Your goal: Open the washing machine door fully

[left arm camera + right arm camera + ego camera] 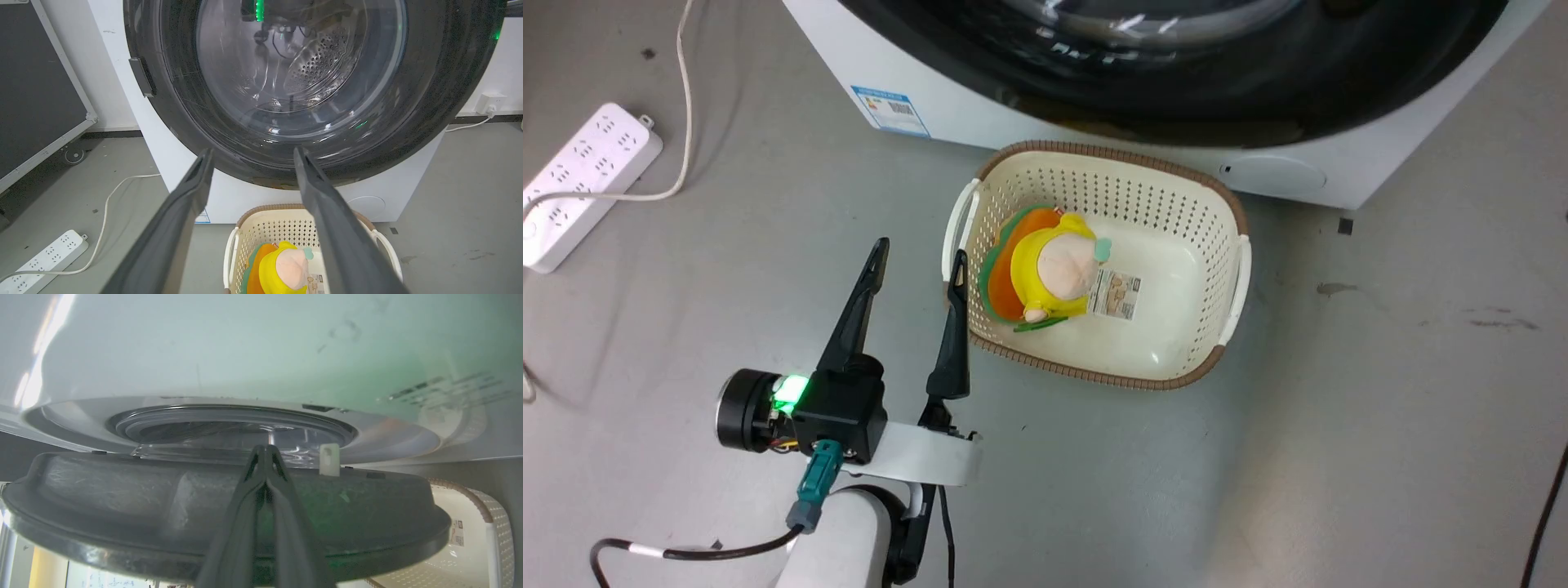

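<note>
The washing machine (980,106) is a white box along the top of the head view. Its door (1176,90) has a glossy black rim and a clear glass window. In the left wrist view the door (429,102) faces me, with the steel drum visible through the glass. My left gripper (920,251) hangs open over the floor in front of the machine (392,183), holding nothing (253,152). In the right wrist view the door (122,506) stands slightly ajar from the white front (245,347). My right gripper (265,448) is shut, its tips lying against the door's inner side near the glass bowl.
A cream basket (1111,151) with a yellow and orange plush toy (1054,269) sits on the floor right below the door. A white power strip (580,180) and its cable lie at the left. A black wheeled case (36,94) stands left of the machine.
</note>
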Robot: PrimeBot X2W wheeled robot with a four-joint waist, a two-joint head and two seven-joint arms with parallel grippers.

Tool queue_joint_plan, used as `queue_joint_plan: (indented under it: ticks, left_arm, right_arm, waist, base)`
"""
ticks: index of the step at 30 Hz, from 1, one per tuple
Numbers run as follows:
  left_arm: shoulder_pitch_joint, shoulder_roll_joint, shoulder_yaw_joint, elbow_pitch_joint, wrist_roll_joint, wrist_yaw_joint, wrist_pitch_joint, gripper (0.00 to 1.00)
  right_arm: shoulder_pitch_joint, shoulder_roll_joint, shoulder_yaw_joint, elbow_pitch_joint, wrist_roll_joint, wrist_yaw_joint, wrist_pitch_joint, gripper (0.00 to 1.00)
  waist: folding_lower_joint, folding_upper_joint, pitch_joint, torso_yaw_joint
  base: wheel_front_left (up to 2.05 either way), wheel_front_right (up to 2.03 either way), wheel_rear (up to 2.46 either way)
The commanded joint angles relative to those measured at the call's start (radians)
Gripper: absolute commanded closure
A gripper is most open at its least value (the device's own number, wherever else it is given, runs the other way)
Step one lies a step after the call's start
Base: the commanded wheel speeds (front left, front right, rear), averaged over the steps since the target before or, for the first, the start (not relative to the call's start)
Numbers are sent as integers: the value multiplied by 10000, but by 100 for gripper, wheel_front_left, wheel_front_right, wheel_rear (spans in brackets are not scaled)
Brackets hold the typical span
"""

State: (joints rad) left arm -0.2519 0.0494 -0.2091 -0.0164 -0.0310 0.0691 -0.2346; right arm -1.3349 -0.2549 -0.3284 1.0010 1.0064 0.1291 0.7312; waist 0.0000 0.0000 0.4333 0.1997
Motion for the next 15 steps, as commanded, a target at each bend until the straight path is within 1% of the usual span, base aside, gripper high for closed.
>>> queue_joint_plan:
  ticks: [1, 9, 15]
  left_arm:
    - [-101, 13, -19, 24, -27, 92, -98, 0]
    - [136, 14, -69, 217, -17, 75, -265, 0]
    - [716, 12, 65, 662, -366, -26, -272, 0]
  right_arm:
    - [-38, 165, -24, 221, 255, 16, 240, 100]
    - [1045, 526, -148, 240, 1000, 16, 1393, 100]
    - [2593, 1217, -37, -318, 1057, 16, 1863, 100]
  waist:
    - [0, 0, -100, -32]
    - [0, 0, -904, -127]
    - [0, 0, -1808, -299]
  base:
    - [0, 0, 0]
    - [0, 0, 0]
    - [0, 0, 0]
